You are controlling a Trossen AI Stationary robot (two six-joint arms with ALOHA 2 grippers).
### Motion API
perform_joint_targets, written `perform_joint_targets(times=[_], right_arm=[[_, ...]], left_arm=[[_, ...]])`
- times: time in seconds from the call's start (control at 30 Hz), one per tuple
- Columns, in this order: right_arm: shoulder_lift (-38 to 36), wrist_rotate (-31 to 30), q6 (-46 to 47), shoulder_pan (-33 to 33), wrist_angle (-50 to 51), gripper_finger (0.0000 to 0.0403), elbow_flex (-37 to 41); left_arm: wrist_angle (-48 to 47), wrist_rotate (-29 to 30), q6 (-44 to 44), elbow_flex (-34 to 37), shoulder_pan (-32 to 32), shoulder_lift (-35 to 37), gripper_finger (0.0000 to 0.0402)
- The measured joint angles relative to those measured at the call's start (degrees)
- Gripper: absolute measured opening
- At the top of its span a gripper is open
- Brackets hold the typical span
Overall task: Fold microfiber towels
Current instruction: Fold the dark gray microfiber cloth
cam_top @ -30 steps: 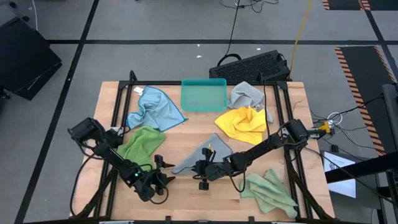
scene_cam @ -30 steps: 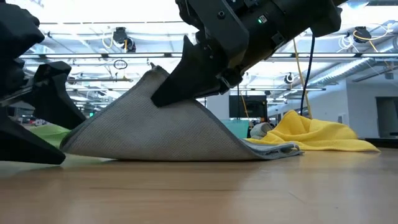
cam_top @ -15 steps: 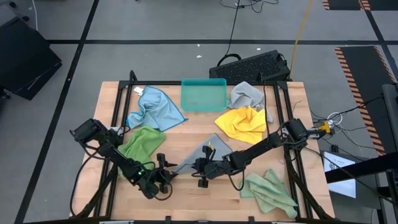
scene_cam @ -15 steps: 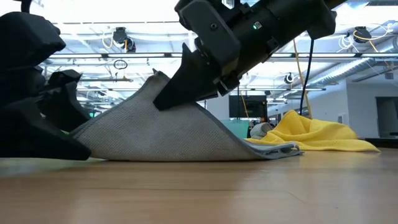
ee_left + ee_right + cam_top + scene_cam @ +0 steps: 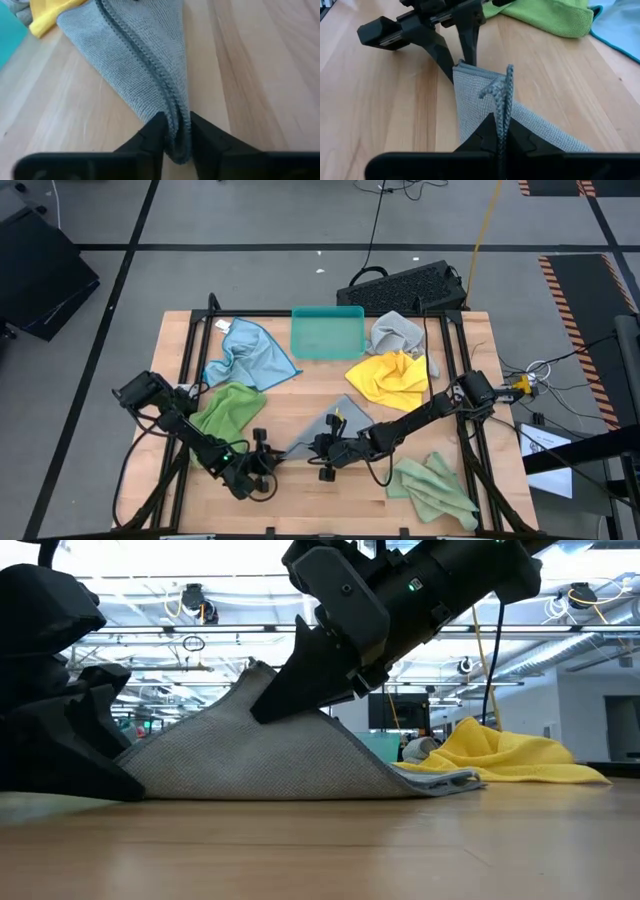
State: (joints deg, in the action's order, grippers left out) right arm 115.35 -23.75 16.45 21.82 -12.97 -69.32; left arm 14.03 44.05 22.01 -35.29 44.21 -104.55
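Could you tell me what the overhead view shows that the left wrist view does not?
Only the overhead view shows the light blue towel, both green towels and the right claw pinching the grey towel. Only the left wrist view shows the left claw gripping that towel's double-layered corner. Both show the teal tray, the grey towel, the yellow towel and the wooden table.

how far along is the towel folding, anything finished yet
Done: nothing looks neatly folded yet. In hand: the grey towel at the table's middle is pinched by the right gripper at a raised edge, and the left gripper has its fingers around a corner. Left: the blue towel, yellow towel, two green towels and second grey towel lie crumpled.
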Motion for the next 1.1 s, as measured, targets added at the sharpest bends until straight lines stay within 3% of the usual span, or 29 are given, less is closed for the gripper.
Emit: perform_joint_targets(times=[0.17,0.3,0.57,0.7,0.83,1.1], right_arm=[[0.0,3.5,0.0,0.5,0.0,0.0004,0.0],[0.0,4.4,-0.7,1.2,0.0,0.0019,0.0],[0.0,2.6,-4.4,1.9,-1.5,0.0104,0.0],[0.0,2.8,-7.6,1.9,-4.8,0.0122,0.0],[0.0,4.1,-9.7,1.9,-5.6,0.0107,0.0],[0.0,6.1,-10.3,2.1,-5.6,0.0042,0.0]], left_arm=[[0.2,-0.6,-0.3,0.0,0.2,0.0,0.0009],[0.3,-0.6,-0.3,0.0,-0.1,0.0,0.0011],[0.4,-1.3,-0.9,0.0,-0.7,0.0,0.0012],[0.4,-1.3,-0.9,0.0,-0.7,0.0,0.0005],[0.4,-1.4,-0.8,0.0,-0.7,0.0,0.001],[0.4,-1.4,-0.7,0.0,-0.7,0.0,0.0007]])
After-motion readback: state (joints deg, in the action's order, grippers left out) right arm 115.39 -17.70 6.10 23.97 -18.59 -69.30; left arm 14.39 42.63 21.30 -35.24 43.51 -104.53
